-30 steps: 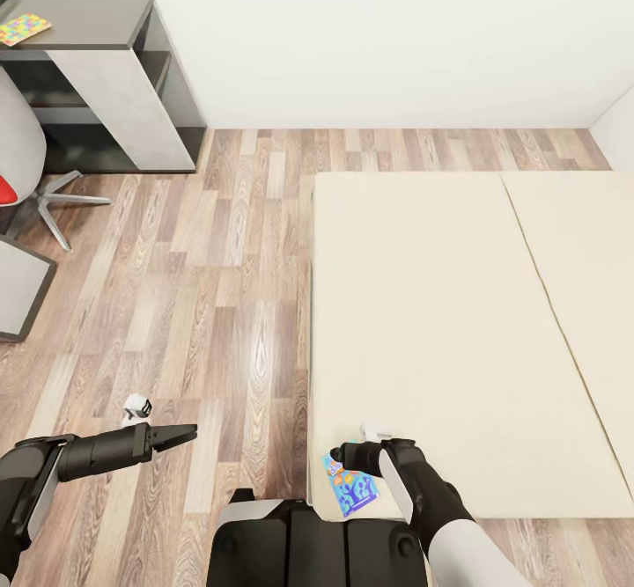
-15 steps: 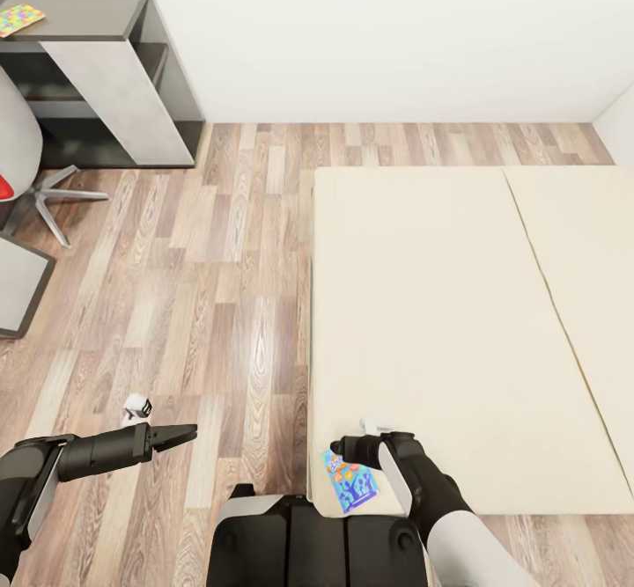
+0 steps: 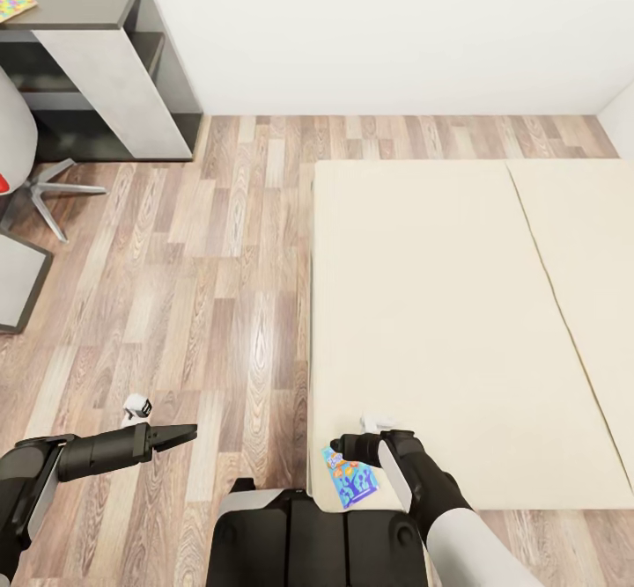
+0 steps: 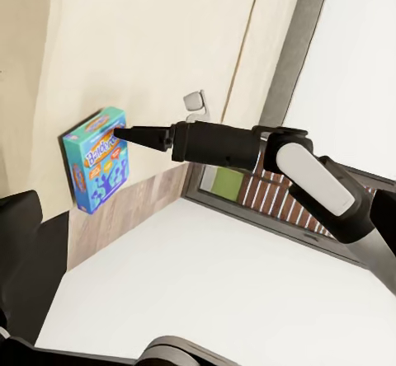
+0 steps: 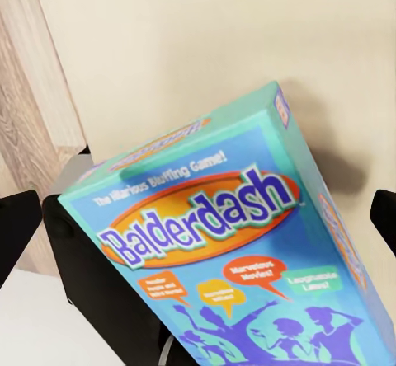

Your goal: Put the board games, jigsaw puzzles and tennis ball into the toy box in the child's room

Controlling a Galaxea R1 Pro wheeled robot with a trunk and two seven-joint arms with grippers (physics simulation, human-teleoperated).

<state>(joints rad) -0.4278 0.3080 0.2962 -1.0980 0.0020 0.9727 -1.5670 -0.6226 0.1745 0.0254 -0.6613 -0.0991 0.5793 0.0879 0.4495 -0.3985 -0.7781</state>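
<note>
Where the bed [image 3: 440, 305] ends at its near left corner, shows the board game [image 3: 350, 479], face up just beside the left edge and close to the foot edge, above the wood floor [image 3: 220, 305].

Handling, as judged:
- Likely light and stiff, being a thin flat card box.
- Probably slippery on the glossy printed faces, so prone to sliding out of a weak pinch.
- Not fragile, though apt to dent at the corners under a hard squeeze.
- Best taken across the narrow width, on the two long side walls near mid-length, to avoid swinging or pivoting between the pads.
- Awkward to take by the broad faces while lying flat on the mattress.

Pose:
- Shows the right gripper [image 3: 339, 449] at the box's far end, with forearm bent inward low over the bed corner.
- Right wrist view: dark fingers [image 5: 16, 226] at either side of the box [image 5: 223, 242], spread wide and straddling its width. Looks close to both side walls, with no contact to be made out.
- Left wrist view: tip of the right gripper [image 4: 124, 133] at the upper corner of the box [image 4: 97, 168].
- Shows the left gripper [image 3: 180, 434] out over the floor, well apart from the bed, forearm roughly level. Impossible to tell its jaw opening.
</note>
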